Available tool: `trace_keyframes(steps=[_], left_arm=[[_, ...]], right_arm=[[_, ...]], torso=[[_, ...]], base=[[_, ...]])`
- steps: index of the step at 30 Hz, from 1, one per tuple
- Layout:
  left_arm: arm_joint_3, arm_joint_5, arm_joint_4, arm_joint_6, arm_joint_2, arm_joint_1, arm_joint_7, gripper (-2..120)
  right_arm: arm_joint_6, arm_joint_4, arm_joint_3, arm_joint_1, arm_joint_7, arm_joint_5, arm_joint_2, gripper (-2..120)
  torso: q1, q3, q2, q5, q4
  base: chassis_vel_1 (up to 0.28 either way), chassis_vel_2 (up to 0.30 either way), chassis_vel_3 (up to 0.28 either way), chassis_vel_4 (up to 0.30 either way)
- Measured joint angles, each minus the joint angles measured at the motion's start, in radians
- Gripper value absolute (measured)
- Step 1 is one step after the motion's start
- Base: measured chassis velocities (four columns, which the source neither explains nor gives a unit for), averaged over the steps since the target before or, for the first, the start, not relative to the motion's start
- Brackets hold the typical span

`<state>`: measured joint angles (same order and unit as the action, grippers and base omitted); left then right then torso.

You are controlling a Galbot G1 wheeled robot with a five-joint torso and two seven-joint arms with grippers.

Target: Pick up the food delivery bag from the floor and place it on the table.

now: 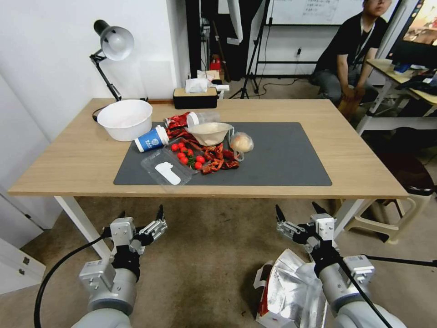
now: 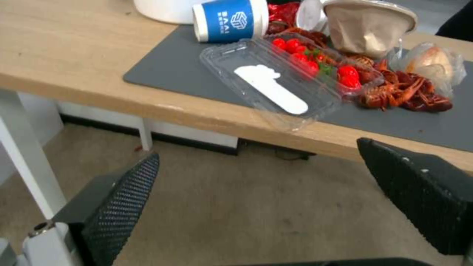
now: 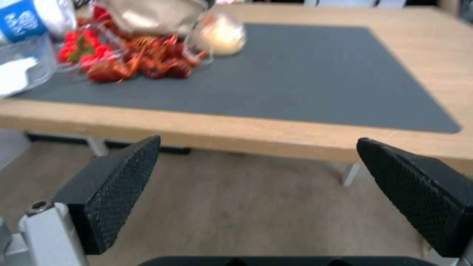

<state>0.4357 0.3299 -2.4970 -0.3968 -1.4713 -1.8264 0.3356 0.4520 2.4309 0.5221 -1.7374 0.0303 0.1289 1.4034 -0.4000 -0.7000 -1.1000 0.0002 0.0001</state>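
The food delivery bag [image 1: 284, 291] lies on the floor [image 1: 205, 259] at the lower right, its silver foil lining open and one red edge showing, partly hidden by my right arm. My right gripper [image 1: 298, 210] hangs open above and just beyond it, in front of the table's edge, holding nothing. My left gripper [image 1: 141, 213] is open too, level with it on the left, over bare floor. The light-wood table [image 1: 68, 155] with its dark grey mat [image 1: 282, 155] stands ahead. Both wrist views look past open fingers [image 2: 123, 199] [image 3: 118, 184] at the table's front edge [image 2: 59, 55] [image 3: 443, 55].
Food crowds the mat's left half: blue cup [image 1: 151, 139], clear tray of tomatoes [image 1: 175, 159], crayfish [image 1: 218, 160], paper bowl [image 1: 208, 132], bagged bun [image 1: 241, 142]. The mat's right half is bare. A stool [image 1: 400, 205] stands right, a white table leg [image 1: 82, 223] left.
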Motion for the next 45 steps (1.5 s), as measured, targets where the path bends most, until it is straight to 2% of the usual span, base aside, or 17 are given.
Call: trace_keyframes(steps=[2, 3, 15, 30, 35, 38, 45], left_arm=[[-0.001, 0.012, -0.002, 0.012, 0.002, -0.003, 0.010, 100], [-0.001, 0.014, -0.001, 0.031, 0.003, -0.005, 0.011, 100], [0.000, 0.021, 0.023, 0.129, 0.008, -0.020, 0.002, 100], [0.003, 0.023, 0.029, 0.155, 0.009, -0.024, -0.006, 100], [0.004, 0.024, 0.025, 0.142, 0.009, -0.025, -0.004, 100], [0.006, 0.028, 0.016, 0.113, 0.007, -0.025, 0.001, 100], [0.007, 0.027, 0.016, 0.110, 0.006, -0.024, 0.004, 100]], right_arm=[[0.073, 0.022, -0.004, 0.015, 0.005, 0.027, -0.018, 100], [0.093, 0.033, -0.004, 0.031, 0.006, 0.043, -0.027, 100], [0.102, 0.041, -0.003, 0.036, 0.004, 0.052, -0.028, 100], [0.094, 0.041, -0.003, 0.032, 0.004, 0.045, -0.023, 100], [0.091, 0.041, -0.003, 0.030, 0.004, 0.042, -0.021, 100], [0.089, 0.041, -0.004, 0.029, 0.004, 0.040, -0.020, 100], [0.089, 0.040, -0.004, 0.028, 0.004, 0.038, -0.020, 100]], torso=[[0.000, 0.000, 0.000, -0.0002, -0.0005], [0.000, 0.000, 0.000, -0.0003, 0.0001], [0.000, 0.000, 0.000, -0.0003, -0.0001], [0.000, 0.000, 0.000, -0.0003, -0.0001], [0.000, 0.000, 0.000, -0.0003, -0.0001], [0.007, 0.007, 0.014, -0.0002, -0.0001], [0.027, 0.033, 0.061, -0.0003, -0.0001]], base=[[0.000, 0.000, 0.000, 0.000], [0.000, 0.000, 0.000, 0.000], [0.000, 0.000, 0.000, 0.000], [0.000, 0.000, 0.000, 0.000], [0.000, 0.000, 0.000, 0.000], [0.000, 0.000, 0.000, 0.000], [0.000, 0.000, 0.000, 0.000]])
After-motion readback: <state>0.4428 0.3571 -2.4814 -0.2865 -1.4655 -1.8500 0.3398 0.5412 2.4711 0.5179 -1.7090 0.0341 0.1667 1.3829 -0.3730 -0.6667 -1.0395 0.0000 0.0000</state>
